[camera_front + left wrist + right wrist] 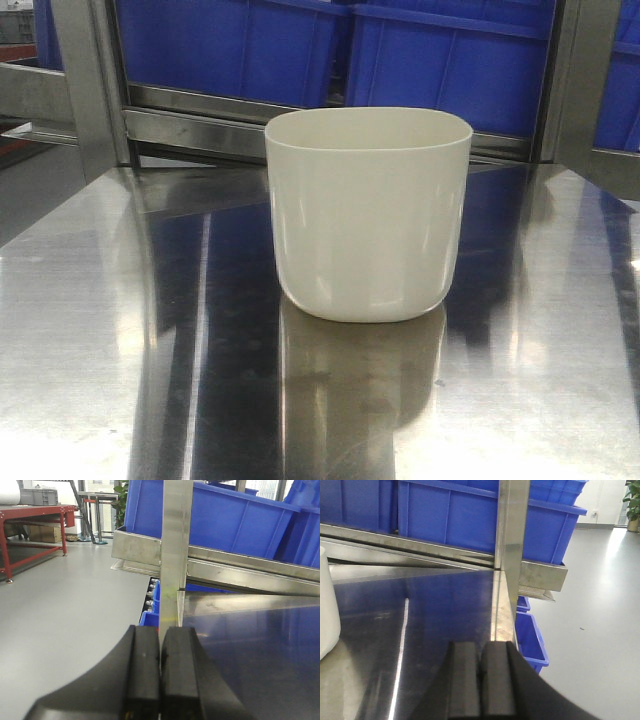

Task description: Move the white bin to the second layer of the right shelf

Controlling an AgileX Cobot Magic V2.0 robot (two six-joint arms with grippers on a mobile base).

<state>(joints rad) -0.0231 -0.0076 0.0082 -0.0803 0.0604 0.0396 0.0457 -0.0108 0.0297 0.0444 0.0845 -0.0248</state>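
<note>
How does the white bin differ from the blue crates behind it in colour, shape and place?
The white bin is glossy cream; the blue crates are deep blue. The bin has a rounded mouth and walls tapering to a rounded base; the crates are wider and straight-edged. The bin stands on the steel tabletop; the crates sit on the rack behind it, above the tabletop. Both look like smooth plastic and stand upright.

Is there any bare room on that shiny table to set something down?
Plenty. The steel tabletop is bare left of the white bin, right of it, and in front of it. Behind the bin it is bare too, up to the far edge: the shelf rail and blue crates stand beyond that.
</note>
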